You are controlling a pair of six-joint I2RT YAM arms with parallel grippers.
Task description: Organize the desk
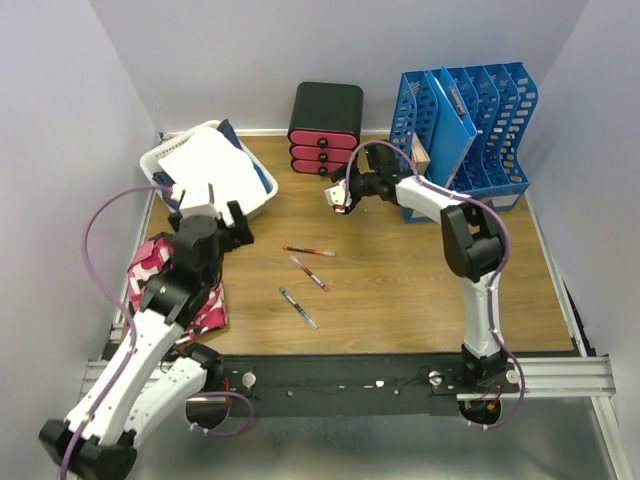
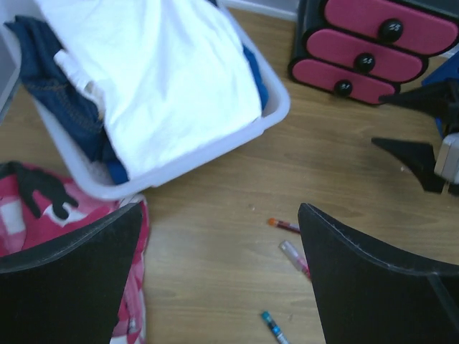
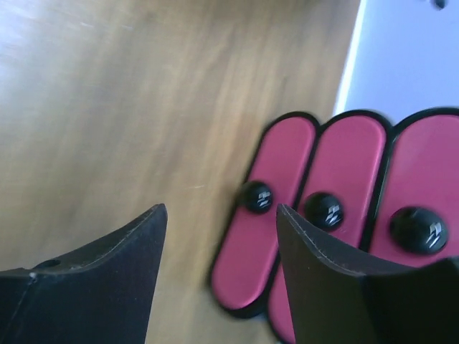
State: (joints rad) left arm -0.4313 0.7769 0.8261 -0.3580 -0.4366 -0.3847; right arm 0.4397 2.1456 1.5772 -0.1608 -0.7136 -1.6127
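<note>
- Two pincers are mine, and both are spread wide with nothing in them. My left pincer (image 1: 208, 210) hangs by the white basket (image 1: 262, 205). My right pincer (image 1: 340, 196) hangs in front of the black drawer box (image 1: 325, 110).
- The bench (image 1: 400, 290) lies under both pincers. It is brown and wide, and it goes from the rail by my arms to the back wall.
- Three pens lie loose in the middle of it: a red pen (image 1: 308, 251), a pink pen (image 1: 309, 273) and a teal pen (image 1: 298, 307).
- From my left pincer, the pens lie to the right and back toward me.
- From my right pincer, the pens lie behind it, toward me and a little left. That pincer points the other way, at the drawers.
- The red pen lies almost straight from side to side. The other two slant, with the far end on the left.
- My right pincer looks nearer to the red pen, but it faces away. I think my left pincer has the easier turn to the pens.
- In my right wrist view, one drawer knob (image 3: 257, 196) sits just ahead, in line with the gap of that pincer. My guess is that it goes for the drawer first.
</note>
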